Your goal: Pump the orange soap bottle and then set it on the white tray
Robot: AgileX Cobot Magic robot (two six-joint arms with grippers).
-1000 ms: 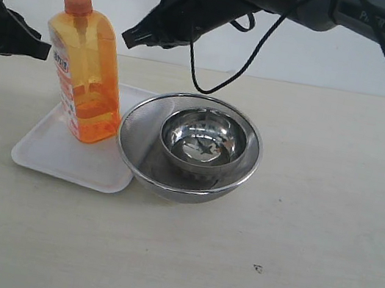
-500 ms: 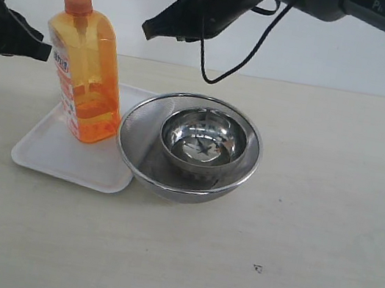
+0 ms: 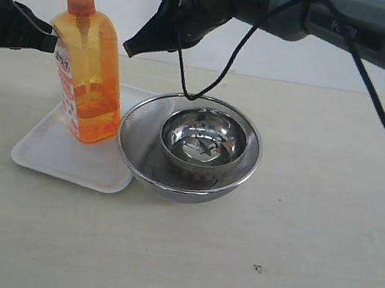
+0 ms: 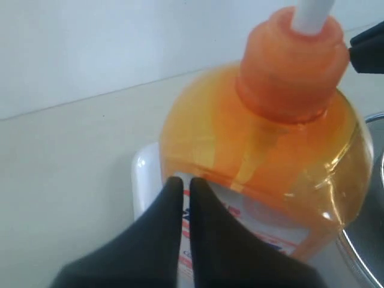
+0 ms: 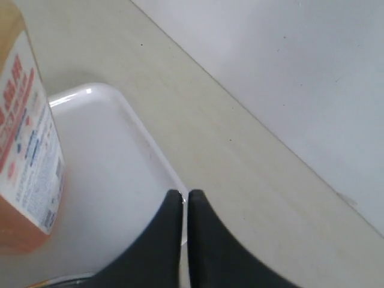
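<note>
The orange soap bottle [image 3: 89, 74] stands upright on the white tray [image 3: 49, 152], its pump head raised on the white stem. My left gripper [image 3: 52, 45] is shut with nothing in it, its tips against the bottle's left shoulder. In the left wrist view the shut gripper [image 4: 183, 181] points at the bottle's [image 4: 258, 156] label, with the tray [image 4: 144, 180] below. My right gripper [image 3: 129, 47] is shut and empty, hanging in the air just right of the bottle's neck. The right wrist view shows the shut gripper [image 5: 183, 194] above the tray [image 5: 108, 180], with the bottle [image 5: 24, 150] to one side.
A round steel mesh strainer bowl [image 3: 252, 143] sits right of the tray, touching its edge, with a smaller steel bowl [image 3: 202, 140] inside it. A black cable [image 3: 211, 80] hangs from the right arm above the strainer. Bare table lies in front and to the right.
My right gripper rose and drew back, then came down and left toward the bottle's neck. The left gripper edged slightly right against the bottle, and the bottle's top shifted a little right.
</note>
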